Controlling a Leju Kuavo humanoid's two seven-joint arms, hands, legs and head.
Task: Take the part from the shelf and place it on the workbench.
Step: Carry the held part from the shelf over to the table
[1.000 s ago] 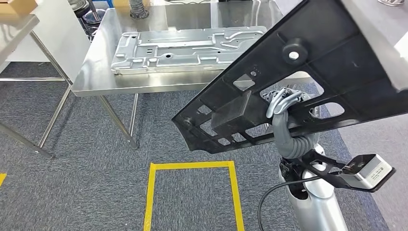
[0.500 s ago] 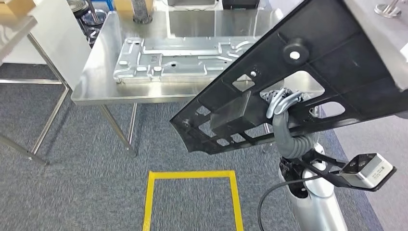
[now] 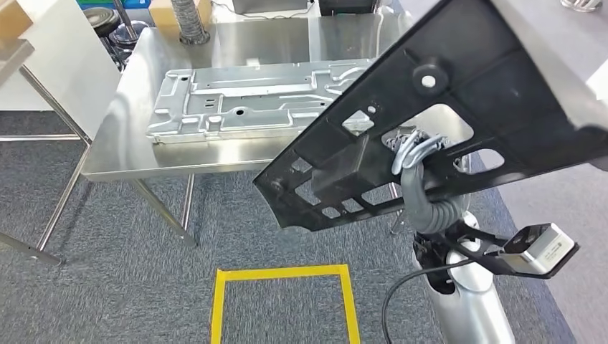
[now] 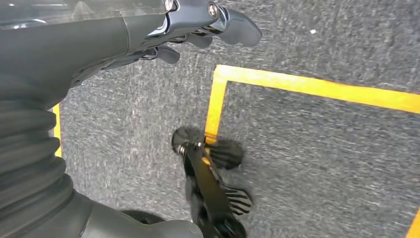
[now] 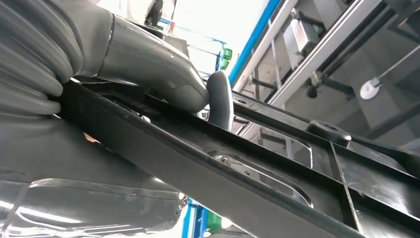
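A large black plastic part [image 3: 459, 107], flat and ribbed with several cut-outs, hangs tilted in front of me. My right hand [image 3: 414, 154] grips it from below, its fingers hooked through one of the cut-outs. In the right wrist view the thumb [image 5: 220, 96] presses against the part's black rim [image 5: 208, 163]. The steel workbench [image 3: 136, 115] stands ahead, with the part's middle hiding its right front corner. My left hand [image 4: 203, 22] hangs above the carpet with nothing in it, its fingers loosely apart.
A silver stamped metal plate [image 3: 244, 100] covers much of the workbench, and a grey ribbed hose [image 3: 188, 21] stands at its back edge. Another table [image 3: 18, 54] is at the left. A yellow tape square [image 3: 283, 274] marks the carpet near my feet.
The whole picture has shifted: the workbench now shows lower and further left, so the camera has moved. The black part stays in my right hand at the same tilt.
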